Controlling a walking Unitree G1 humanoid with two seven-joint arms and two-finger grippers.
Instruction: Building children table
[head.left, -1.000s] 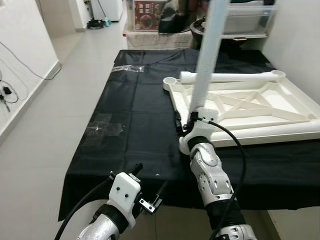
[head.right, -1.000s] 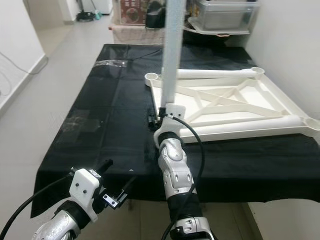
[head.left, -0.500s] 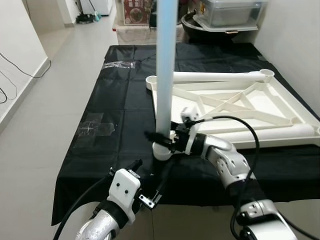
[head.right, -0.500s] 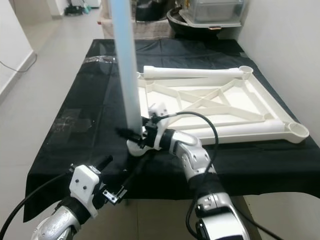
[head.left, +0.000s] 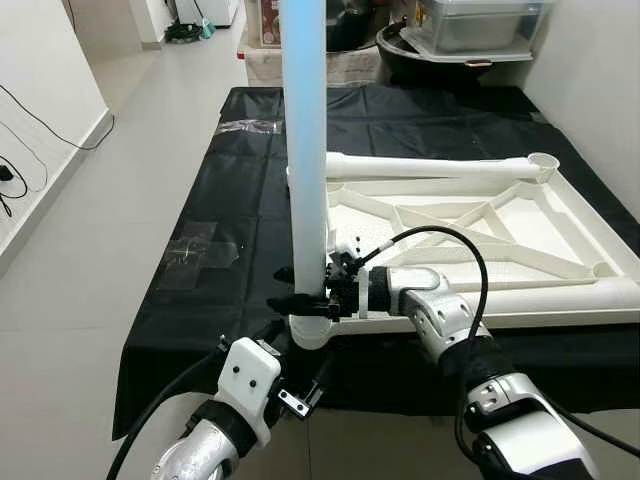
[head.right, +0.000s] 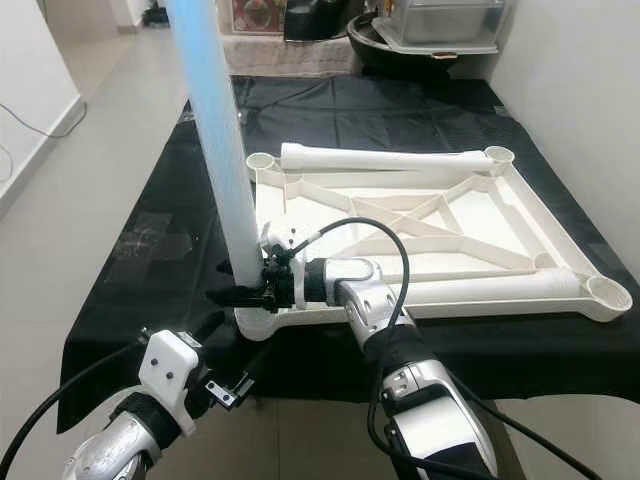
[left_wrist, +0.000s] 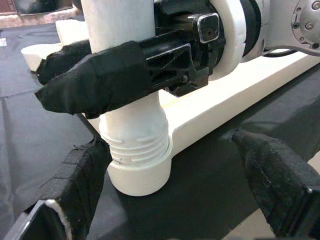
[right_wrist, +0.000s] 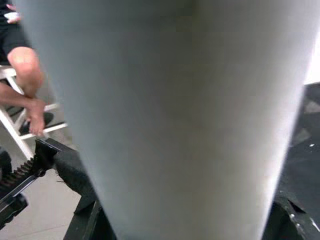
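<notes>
The white tabletop (head.left: 470, 225) lies upside down on the black-covered table (head.left: 245, 220). A pale blue-white leg (head.left: 306, 150) stands upright in the near left corner socket (left_wrist: 137, 172), with its threaded end showing just above the socket. My right gripper (head.left: 300, 290) reaches in from the right and is shut on the leg just above the socket; its fingers (left_wrist: 95, 80) wrap the tube. My left gripper (left_wrist: 175, 190) is low at the table's front edge, open wide, with one finger on each side of the socket and touching nothing.
A clear plastic bin (head.left: 480, 25) and a dark basin (head.left: 400, 45) stand beyond the table's far end. Tape patches (head.left: 200, 255) lie on the cloth. A wall (head.left: 600, 80) runs along the right, open floor (head.left: 90, 250) along the left. A seated person's bare leg (right_wrist: 27, 75) shows beside a white stool.
The camera has barely shifted. My right forearm has swung from the front of the leg round to its right side, still gripping its base. The leg now stands straighter.
</notes>
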